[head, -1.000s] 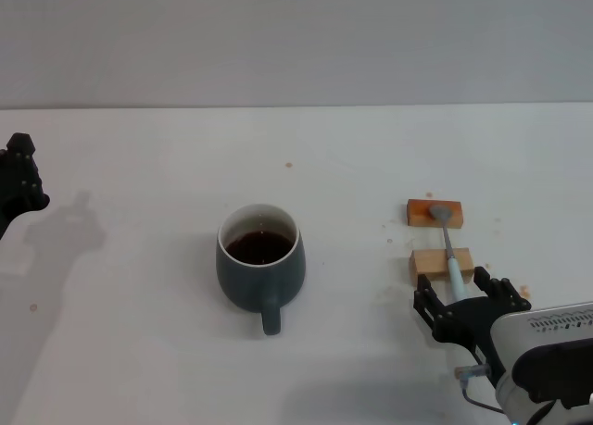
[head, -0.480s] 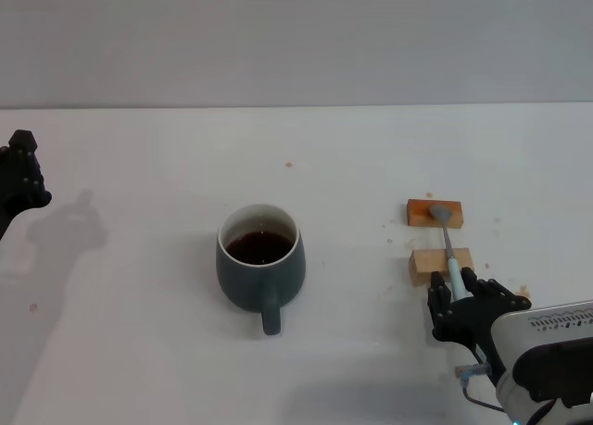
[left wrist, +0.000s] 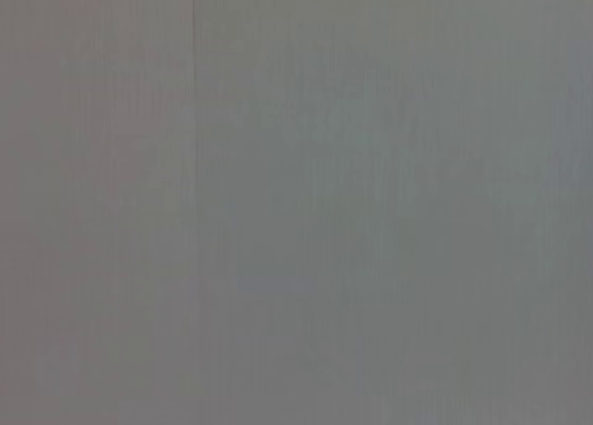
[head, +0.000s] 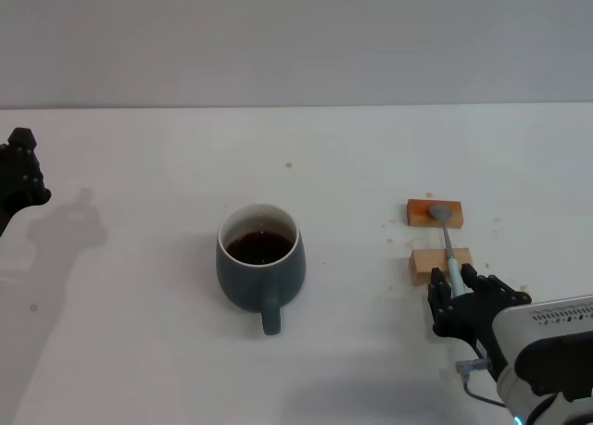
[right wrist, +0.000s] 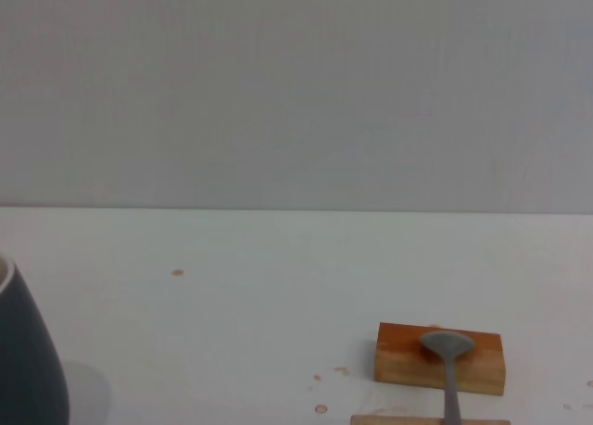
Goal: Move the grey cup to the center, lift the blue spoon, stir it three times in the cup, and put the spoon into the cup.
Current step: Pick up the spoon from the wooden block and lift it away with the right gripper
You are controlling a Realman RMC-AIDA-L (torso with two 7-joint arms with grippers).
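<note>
The squat blue-grey ceramic cup [head: 260, 268] already sits mid-tabletop [head: 148, 166], while right of it the right claw [head: 460, 293] straddles the pale-blue-handled metal spoon [head: 447, 244], unlifted on two wooden blocks [head: 435, 213]; stirring remains.

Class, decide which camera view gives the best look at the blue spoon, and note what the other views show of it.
The head view: the blue spoon lies whole across two wooden blocks, its handle end at the right gripper. The right wrist view shows only its metal bowl and neck. The left wrist view shows none of it.
</note>
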